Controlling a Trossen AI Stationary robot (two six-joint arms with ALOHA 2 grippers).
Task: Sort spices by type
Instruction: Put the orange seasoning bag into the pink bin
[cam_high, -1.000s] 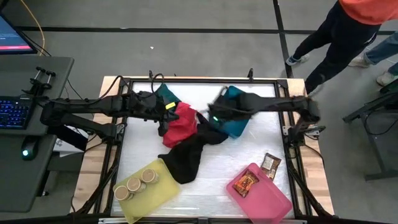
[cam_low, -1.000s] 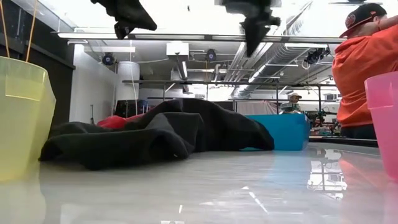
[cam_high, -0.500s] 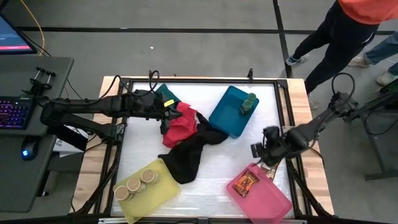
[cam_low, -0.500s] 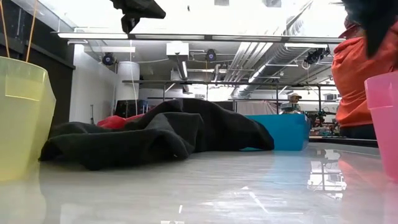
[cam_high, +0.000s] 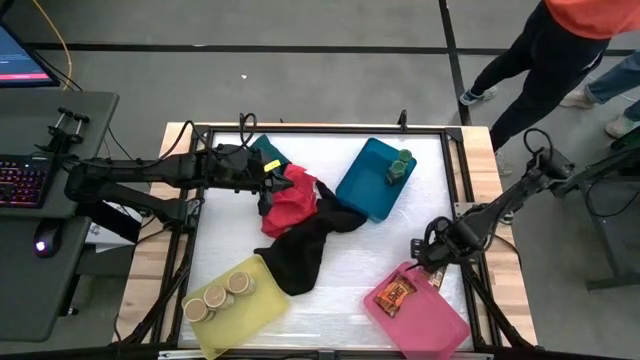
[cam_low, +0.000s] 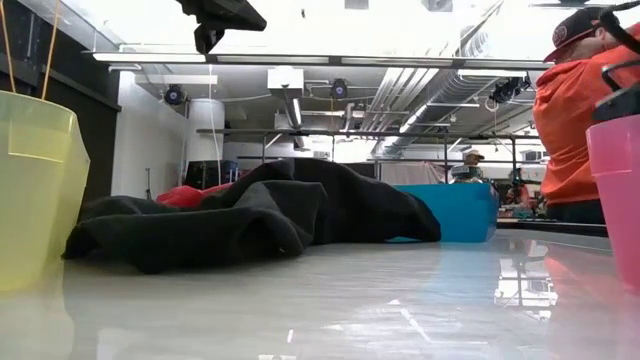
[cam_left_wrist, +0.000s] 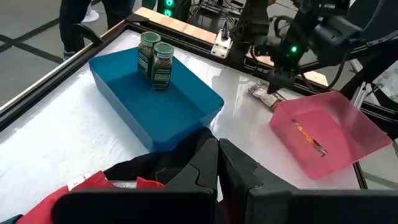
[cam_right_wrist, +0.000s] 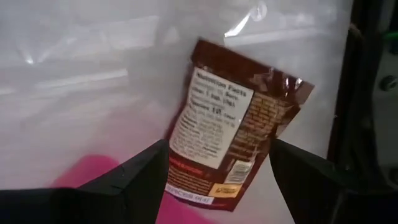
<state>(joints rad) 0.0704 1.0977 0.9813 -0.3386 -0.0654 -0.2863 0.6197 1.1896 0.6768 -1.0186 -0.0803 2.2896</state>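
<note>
A flat brown packet lies label up on the white table, one end at the rim of the pink tray. My right gripper hangs over the packet, pointing down and open, one finger on either side and not touching it. It also shows in the high view. A second packet lies in the pink tray. Two green-lidded jars stand in the blue tray. Tan-lidded jars stand in the yellow tray. My left gripper is shut and hovers over the red cloth.
A black cloth sprawls from the table's middle toward the yellow tray, with a green cloth behind the red one. The dark frame rail runs close beside the packet at the table's right edge. A person stands beyond the far right corner.
My right gripper has swung from over the blue tray toward the table's near right corner, dropped and turned about, and now hangs over the packet beside the pink tray. The jars in the blue tray, covered by the arm before, now show.
</note>
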